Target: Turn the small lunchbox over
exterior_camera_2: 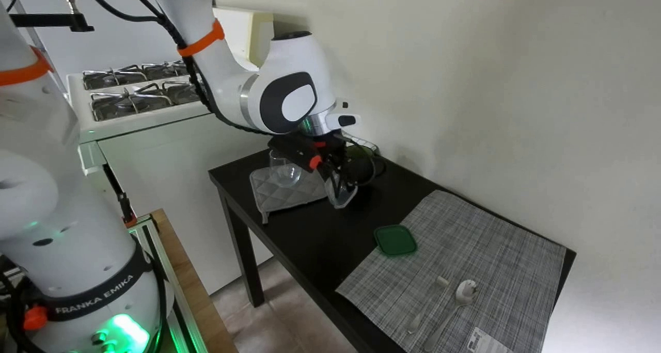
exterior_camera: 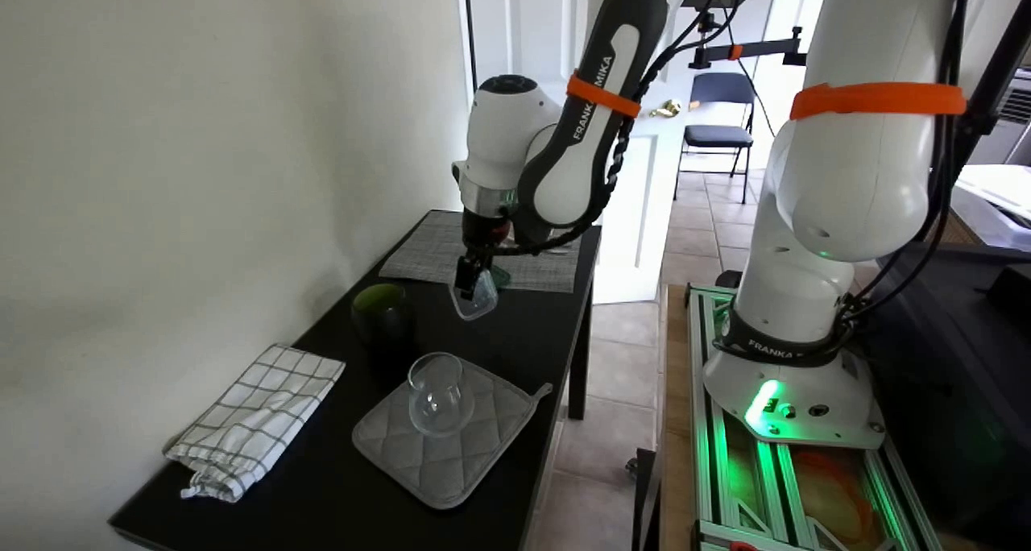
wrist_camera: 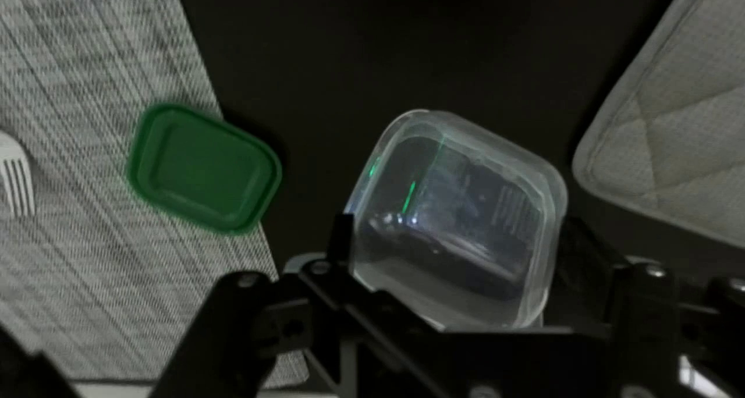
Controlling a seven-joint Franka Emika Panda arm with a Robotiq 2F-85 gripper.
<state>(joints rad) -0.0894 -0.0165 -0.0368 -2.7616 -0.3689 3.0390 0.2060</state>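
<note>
Glass [exterior_camera: 440,402] on potholder [exterior_camera: 451,468]; checked cloth [exterior_camera: 259,414]

In an exterior view, the white tag [exterior_camera_2: 485,341] is too small for me to read. In the wrist view, the left edge cuts the fork [wrist_camera: 14,160] short, and the gripper [wrist_camera: 458,235] hides a bit of the small lunchbox [wrist_camera: 445,212].
</note>
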